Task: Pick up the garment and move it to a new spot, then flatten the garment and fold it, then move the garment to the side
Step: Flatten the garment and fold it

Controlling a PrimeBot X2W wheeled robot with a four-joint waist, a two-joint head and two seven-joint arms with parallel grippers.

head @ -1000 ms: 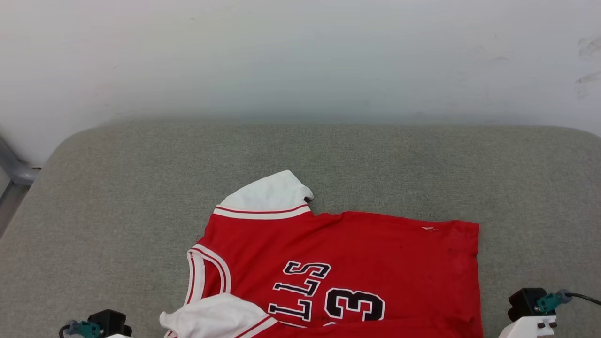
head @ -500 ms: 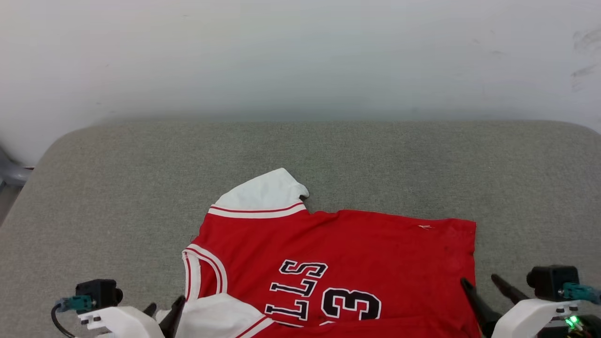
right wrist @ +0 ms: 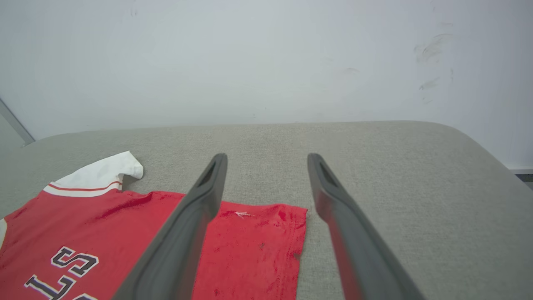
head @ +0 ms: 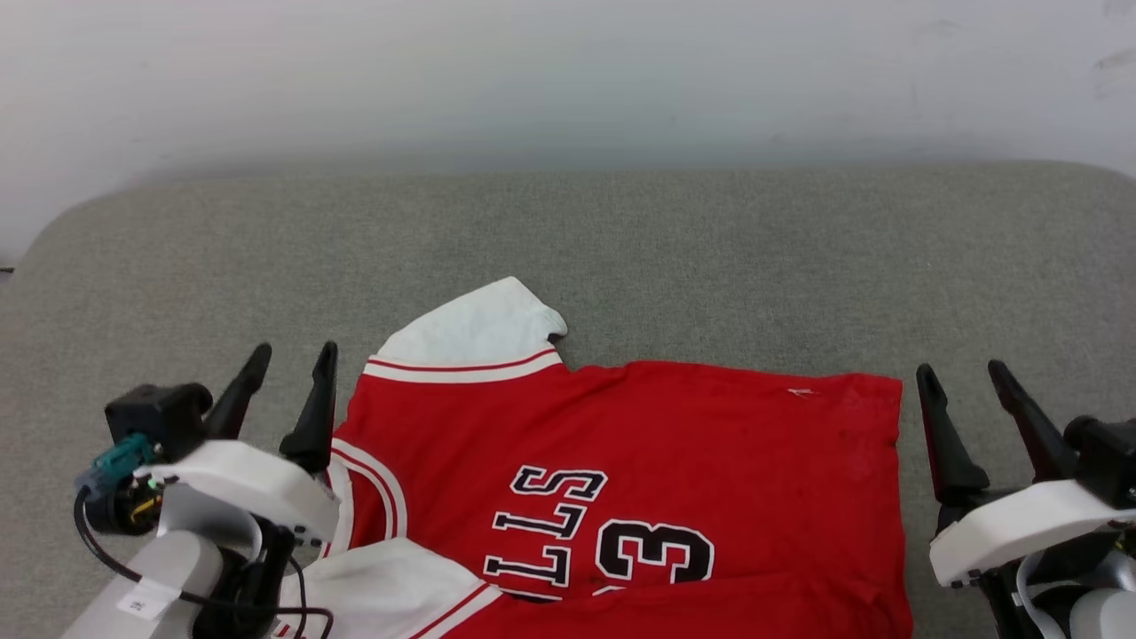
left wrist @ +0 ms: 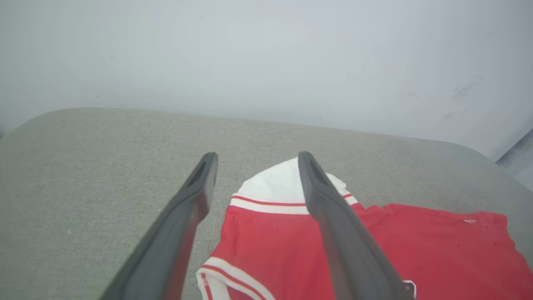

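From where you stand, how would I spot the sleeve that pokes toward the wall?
Find the big grey cushion under the pale wall; the garment lies red across its near half. On the garment's far edge, near the left pincer, a white sleeve pokes toward the wall. The other sleeve lies at the near edge instead.

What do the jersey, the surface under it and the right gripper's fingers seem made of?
Jersey: matte knit fabric, likely synthetic; it wrinkles.
Surface: grey woven upholstery, visible weave, rounded padded edge.
Fingers of the right gripper: smooth matte dark plastic or rubber, unclear which.
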